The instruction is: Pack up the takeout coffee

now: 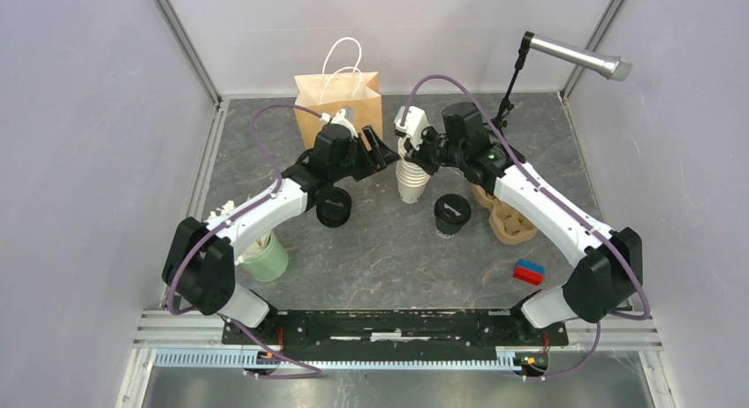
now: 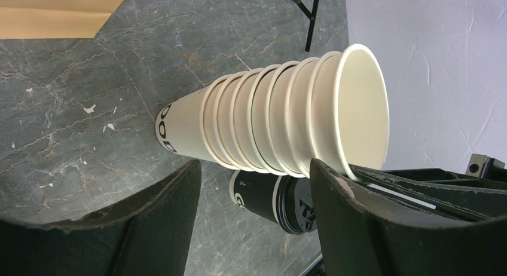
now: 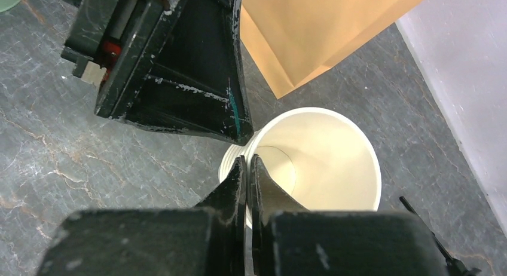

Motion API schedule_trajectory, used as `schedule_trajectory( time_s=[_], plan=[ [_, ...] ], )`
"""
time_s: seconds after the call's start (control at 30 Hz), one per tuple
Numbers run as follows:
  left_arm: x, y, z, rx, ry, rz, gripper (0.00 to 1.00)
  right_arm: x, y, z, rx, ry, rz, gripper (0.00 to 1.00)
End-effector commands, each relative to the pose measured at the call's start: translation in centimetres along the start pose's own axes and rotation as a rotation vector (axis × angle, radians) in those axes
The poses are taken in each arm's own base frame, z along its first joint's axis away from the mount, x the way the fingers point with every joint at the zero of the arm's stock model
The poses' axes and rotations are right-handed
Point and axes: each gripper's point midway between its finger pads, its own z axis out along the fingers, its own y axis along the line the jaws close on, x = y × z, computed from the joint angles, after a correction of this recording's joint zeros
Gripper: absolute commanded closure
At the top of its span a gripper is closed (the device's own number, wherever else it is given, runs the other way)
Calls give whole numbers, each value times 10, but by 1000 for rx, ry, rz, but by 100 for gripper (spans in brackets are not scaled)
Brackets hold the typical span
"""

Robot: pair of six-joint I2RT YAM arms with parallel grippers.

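Here, closest to the arm bases, a pale green cup (image 1: 267,260) stands by the left arm and a blue-and-red block (image 1: 529,271) by the right, on the grey stone-look table (image 1: 380,267). Beyond them, mid-table, sits the takeout coffee (image 1: 451,215). It is upright and dark-walled with white lettering, with a pale band under its round black lid. It stands just beside a brown pulp cup carrier (image 1: 510,221), and neither arm touches it. By its looks it is thin paper that would dent under a hard squeeze, and it may be weighty and quick to spill if filled. The safe hold would be around the body below the lid, kept upright, never by the lid alone. Farther back, the right gripper (image 3: 248,168) is pinched tight on the rim of the top cup in a stack of lidless cream cups (image 1: 411,185), one finger inside and one outside. The left gripper (image 1: 380,147) hangs spread wide, holding nothing, just beside that stack. Farthest back, a brown paper bag (image 1: 340,103) with white handles stands near the back wall.
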Motion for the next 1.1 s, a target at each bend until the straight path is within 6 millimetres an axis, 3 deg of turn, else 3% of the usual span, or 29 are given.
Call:
schedule_trajectory(
  time_s=[0.0,0.5,1.07],
  plan=[
    [-1,-7,4,28,6,14,27,-29,-3,-6,0,-99,-36,100],
    [-13,-25,-11,118,-75,-104,28,-28,-1,-14,20,-125,-72,100],
    [-14,-27,-6,131,-88,-138,31,-30,-1,-14,21,-137,-73,100]
  ],
)
